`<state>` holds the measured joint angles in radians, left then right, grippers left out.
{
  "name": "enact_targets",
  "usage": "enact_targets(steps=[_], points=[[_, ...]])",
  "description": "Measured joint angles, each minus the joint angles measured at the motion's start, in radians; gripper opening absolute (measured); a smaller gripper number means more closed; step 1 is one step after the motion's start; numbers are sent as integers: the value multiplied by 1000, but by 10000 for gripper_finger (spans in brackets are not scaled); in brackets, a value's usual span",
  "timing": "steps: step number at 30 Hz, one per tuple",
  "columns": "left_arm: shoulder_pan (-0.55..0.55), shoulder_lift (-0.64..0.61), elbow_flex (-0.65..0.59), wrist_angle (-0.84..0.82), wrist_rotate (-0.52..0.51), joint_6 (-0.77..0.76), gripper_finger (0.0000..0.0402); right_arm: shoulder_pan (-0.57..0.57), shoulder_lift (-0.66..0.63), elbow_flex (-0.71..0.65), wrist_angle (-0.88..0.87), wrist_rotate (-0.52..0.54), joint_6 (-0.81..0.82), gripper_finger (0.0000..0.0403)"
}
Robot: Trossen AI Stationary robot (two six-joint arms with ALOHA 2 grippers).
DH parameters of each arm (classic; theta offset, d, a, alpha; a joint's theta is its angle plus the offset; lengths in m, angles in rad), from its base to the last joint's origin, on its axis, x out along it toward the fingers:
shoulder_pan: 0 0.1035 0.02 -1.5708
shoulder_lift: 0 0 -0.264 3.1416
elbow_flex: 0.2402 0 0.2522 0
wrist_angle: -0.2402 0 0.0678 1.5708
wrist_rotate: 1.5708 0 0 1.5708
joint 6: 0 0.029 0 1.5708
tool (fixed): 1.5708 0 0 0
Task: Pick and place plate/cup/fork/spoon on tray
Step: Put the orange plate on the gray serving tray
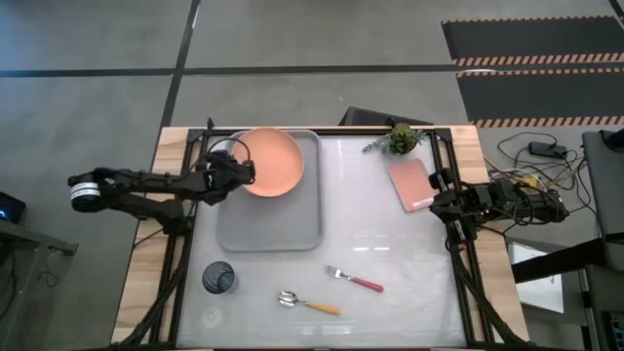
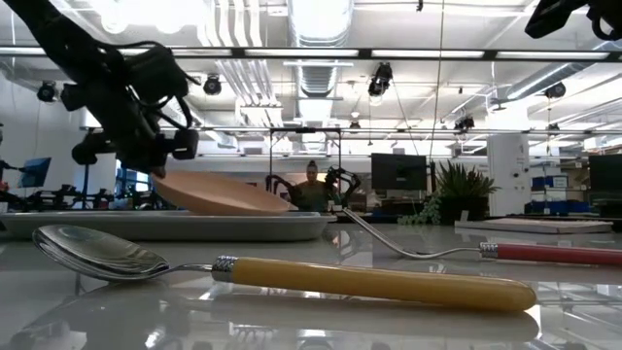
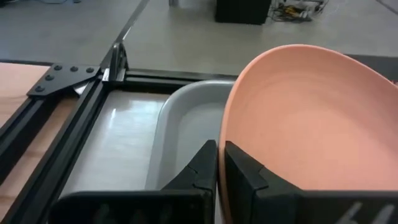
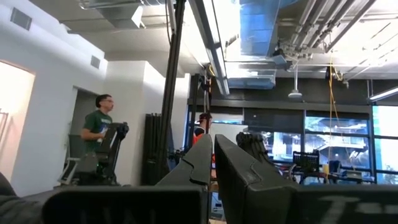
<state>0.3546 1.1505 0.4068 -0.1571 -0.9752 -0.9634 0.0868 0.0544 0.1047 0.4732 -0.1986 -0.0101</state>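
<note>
Left gripper (image 1: 234, 168) pinches the plate (image 1: 269, 162) by its near rim, tilted over the tray (image 1: 283, 226) just beneath; stiff, light, likely slick, so the rim grip suits.

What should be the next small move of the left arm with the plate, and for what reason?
Probably lower the plate until it lies flat, then open. The left gripper is shut on the plate's rim, and in the low view the plate tilts, its gripped side raised above the tray. It already hangs over the tray's far end. The right gripper waits by the table's right edge.
</note>
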Motion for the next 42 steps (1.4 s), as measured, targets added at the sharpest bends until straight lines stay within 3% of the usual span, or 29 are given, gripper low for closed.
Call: enact_targets(steps=[15,29,33,39,42], points=[[31,166,2,124,-1,-49,12,0,0,0,0,0,2,9],[37,164,2,124,28,-49,58,0,0,0,0,0,3,9],[31,137,12,124,136,21,59,0,0,0,0,0,3,9],[17,105,58,185,447,217,56,0,1,0,0,2,0,9],[11,108,88,175,510,241,46,0,1,0,-1,19,0,9]])
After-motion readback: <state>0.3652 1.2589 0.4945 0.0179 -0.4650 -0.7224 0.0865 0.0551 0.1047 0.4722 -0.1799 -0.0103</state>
